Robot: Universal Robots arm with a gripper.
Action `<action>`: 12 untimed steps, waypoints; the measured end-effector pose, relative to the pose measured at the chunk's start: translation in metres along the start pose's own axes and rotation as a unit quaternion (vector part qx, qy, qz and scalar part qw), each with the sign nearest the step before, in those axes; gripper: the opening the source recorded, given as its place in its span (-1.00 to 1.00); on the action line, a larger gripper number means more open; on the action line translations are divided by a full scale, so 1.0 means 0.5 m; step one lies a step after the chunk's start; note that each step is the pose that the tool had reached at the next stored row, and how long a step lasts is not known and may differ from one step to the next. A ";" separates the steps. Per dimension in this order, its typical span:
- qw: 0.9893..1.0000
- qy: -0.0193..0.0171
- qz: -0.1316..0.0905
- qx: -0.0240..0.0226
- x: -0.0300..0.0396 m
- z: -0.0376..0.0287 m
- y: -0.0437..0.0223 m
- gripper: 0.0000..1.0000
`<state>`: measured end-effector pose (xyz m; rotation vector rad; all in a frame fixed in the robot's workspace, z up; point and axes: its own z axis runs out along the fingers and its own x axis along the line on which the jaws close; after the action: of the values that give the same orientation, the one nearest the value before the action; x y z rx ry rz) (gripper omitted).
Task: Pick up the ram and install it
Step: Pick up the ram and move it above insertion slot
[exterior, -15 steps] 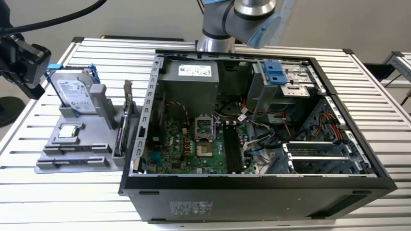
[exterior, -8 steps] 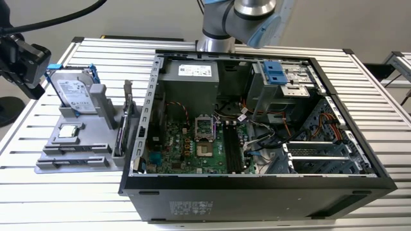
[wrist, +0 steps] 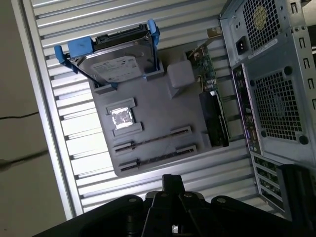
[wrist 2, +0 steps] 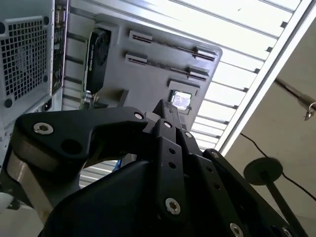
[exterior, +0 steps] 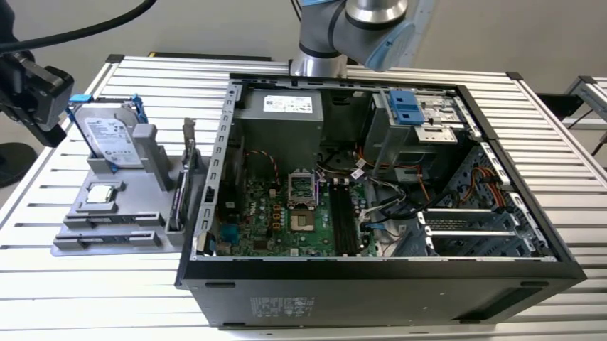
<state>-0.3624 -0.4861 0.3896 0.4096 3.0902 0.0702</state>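
Observation:
My gripper [exterior: 40, 99] hangs at the exterior view's far left, above the table's edge and just beyond the grey holder tray [exterior: 128, 238]. In both wrist views its black fingers [wrist: 172, 181] [wrist 2: 165, 112] are pressed together with nothing showing between them. The tray [wrist: 158, 111] lies below the fingertips. Thin dark lines run between its two pairs of grey clips [wrist: 152, 139]; whether either is the ram I cannot tell. The long black motherboard slots [exterior: 342, 220] sit inside the open computer case [exterior: 379, 273], at the exterior view's right of the gripper.
On the tray stand a silver-labelled hard drive with blue rails [exterior: 109, 138] [wrist: 116, 61], a square processor chip [exterior: 101, 193] [wrist: 121, 116] and an upright expansion card [exterior: 187, 170] [wrist: 212, 116] beside the case wall. The arm's base [exterior: 328, 42] rises behind the case.

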 end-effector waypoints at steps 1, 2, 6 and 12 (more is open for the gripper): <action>1.000 0.000 0.004 0.000 0.000 0.000 0.000 -1.00; 1.000 0.000 0.007 0.000 0.000 0.000 0.000 -1.00; 1.000 -0.001 0.025 0.000 0.000 0.000 0.000 -1.00; 0.999 -0.002 0.047 0.001 0.000 0.000 0.000 -1.00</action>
<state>-0.3624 -0.4861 0.3896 0.5552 3.0653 0.0685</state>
